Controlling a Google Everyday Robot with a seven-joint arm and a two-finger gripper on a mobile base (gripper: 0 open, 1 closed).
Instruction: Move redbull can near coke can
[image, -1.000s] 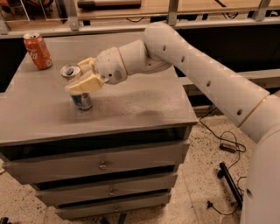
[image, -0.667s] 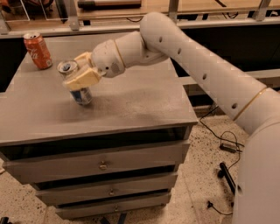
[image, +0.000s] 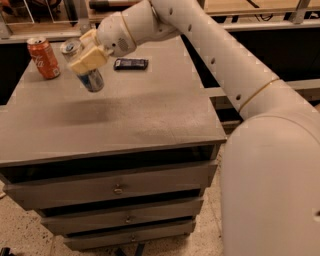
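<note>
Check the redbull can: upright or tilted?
Tilted. The redbull can, held between the fingers of the gripper, leans its shiny top left toward the coke can; its blue base sits lower right.

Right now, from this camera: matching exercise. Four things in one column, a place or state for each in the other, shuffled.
Things:
1. slim silver-and-blue redbull can
2. orange-red coke can
3. flat black packet
4. beige two-finger gripper

Place or state:
A. lying flat toward the back of the grey table, right of the gripper
B. standing upright near the table's back left corner
C. shut around a can, over the table's left part
D. tilted, held between the fingers

Pairs: 1-D, 2-B, 3-A, 4-C.
</note>
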